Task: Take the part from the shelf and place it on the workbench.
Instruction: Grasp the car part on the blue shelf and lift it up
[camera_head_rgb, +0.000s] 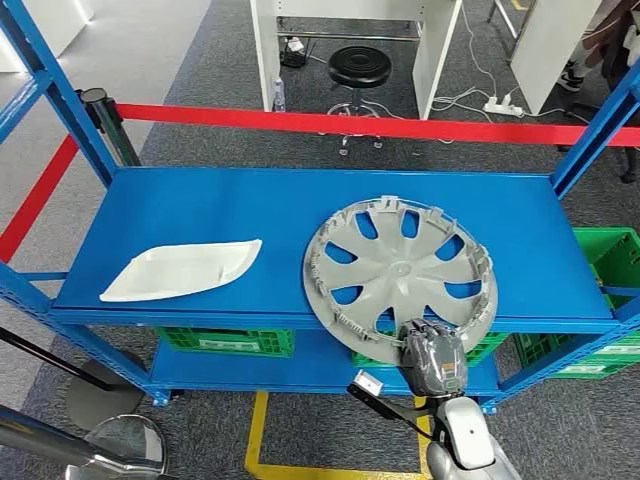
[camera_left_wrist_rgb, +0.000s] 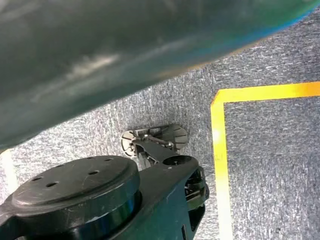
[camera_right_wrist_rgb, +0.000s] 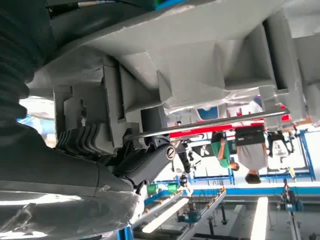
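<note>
**Grey wheel cover being gripped at shelf edge; lift not yet made**

Blue steel shelf (camera_head_rgb: 189, 205) is carrying two parts on its upper deck. The wheel cover (camera_head_rgb: 400, 272), a grey plastic disc with spokes, is lying flat toward the right, its near rim overhanging the front edge. The right robot hand (camera_head_rgb: 432, 362) is reaching up from below and closing on that near rim; the right wrist view is showing its thumb and dark fingers pressed against the ribbed underside of the cover. A white curved trim panel (camera_head_rgb: 185, 270) is lying well apart to the left. The left robot hand is over the carpet; its state cannot be told.

Judgement: the grasp appears made. Lifting, carrying and setting down on the desk are all outstanding.
</note>
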